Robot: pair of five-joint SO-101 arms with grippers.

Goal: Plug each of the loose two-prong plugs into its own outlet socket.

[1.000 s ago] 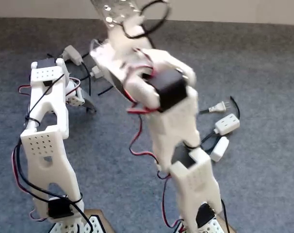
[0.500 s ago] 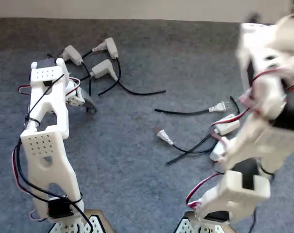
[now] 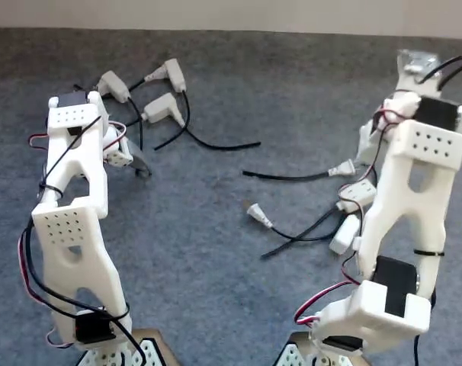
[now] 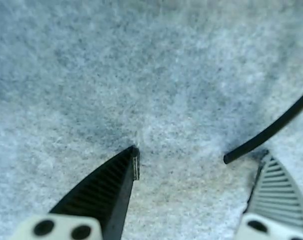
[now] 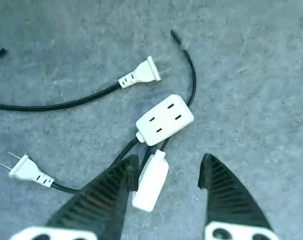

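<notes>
Two loose two-prong plugs lie on the grey carpet: one plug (image 3: 344, 168) (image 5: 139, 75) at the right, the other plug (image 3: 255, 213) (image 5: 26, 170) nearer the middle. Beside them lie a white outlet block (image 3: 358, 192) (image 5: 165, 120) and a second white socket (image 3: 344, 235) (image 5: 150, 181). My right gripper (image 5: 169, 159) hangs open well above the carpet near the outlets, holding nothing. My left gripper (image 3: 132, 162) (image 4: 200, 154) sits open low over the carpet at the left, with a black cable end (image 4: 231, 157) beside its pale finger.
Three more white plug-like pieces with black cables (image 3: 161, 108) lie at the back left, just beyond the left arm. The right arm (image 3: 414, 175) stands over the right-hand cables and hides part of them. Loose black cables and a plug lie on the carpet between the two arms.
The right arm has swung from the back centre-left across to the right and now stands over the outlets. The left arm has stayed still.
</notes>
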